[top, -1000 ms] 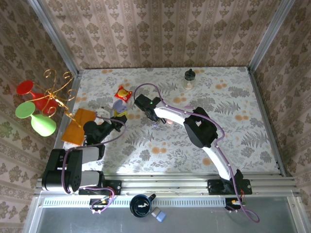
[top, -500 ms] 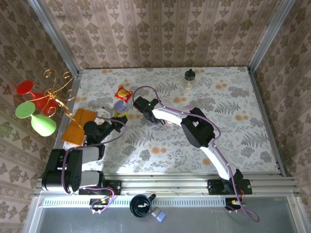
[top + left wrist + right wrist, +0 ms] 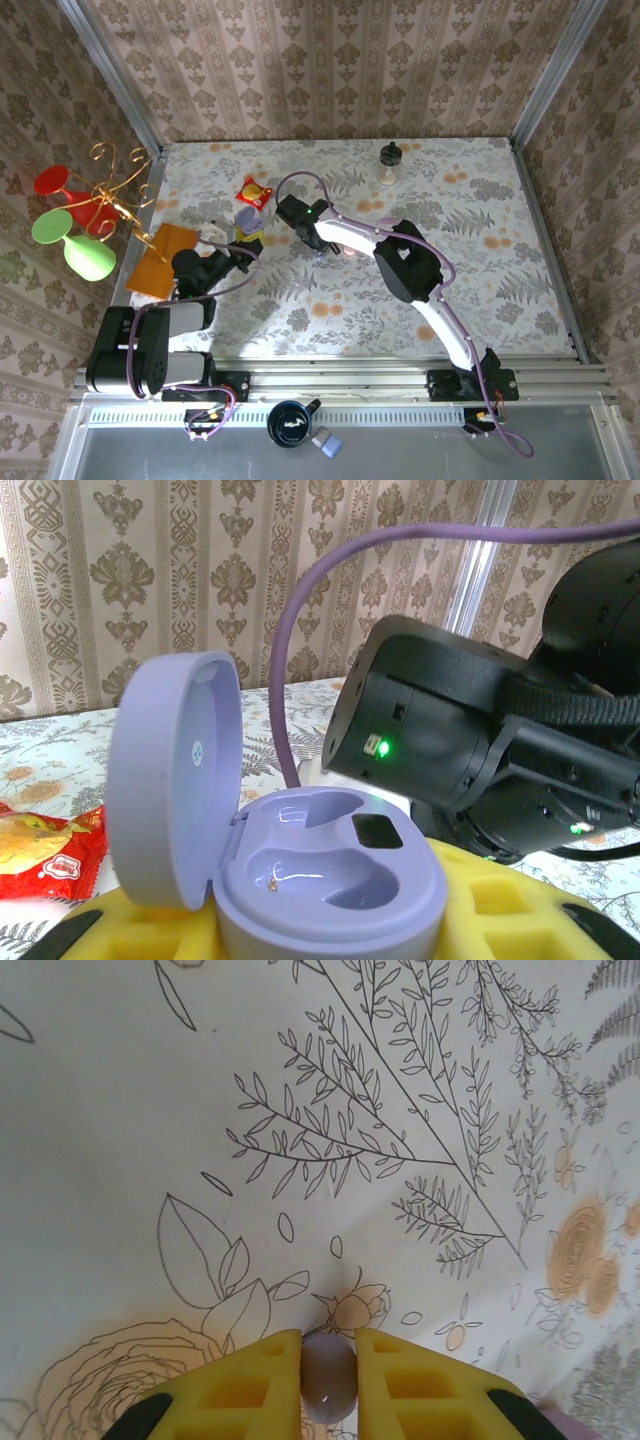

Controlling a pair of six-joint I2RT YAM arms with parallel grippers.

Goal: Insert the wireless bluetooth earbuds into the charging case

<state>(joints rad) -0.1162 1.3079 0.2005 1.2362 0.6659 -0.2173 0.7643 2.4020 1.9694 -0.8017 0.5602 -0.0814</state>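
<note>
Floral-printed worktop (image 3: 480,260) enclosed by damask-papered walls (image 3: 330,70). One small, rounded lilac earbud (image 3: 328,1392) sits left of the worktop's centre, clamped between the yellow fingers of the right pincer (image 3: 328,1345), whose arm reaches leftward with the wrist pointing down. The left pincer (image 3: 330,925), held up at the left side, is clamped on the open lilac charging case (image 3: 330,865), its lid raised.

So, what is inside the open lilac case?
Both hollows of the case are empty, apart from a tiny speck; a dark little window sits beside them. Its lower body is hidden between the yellow pads gripping it.
</note>
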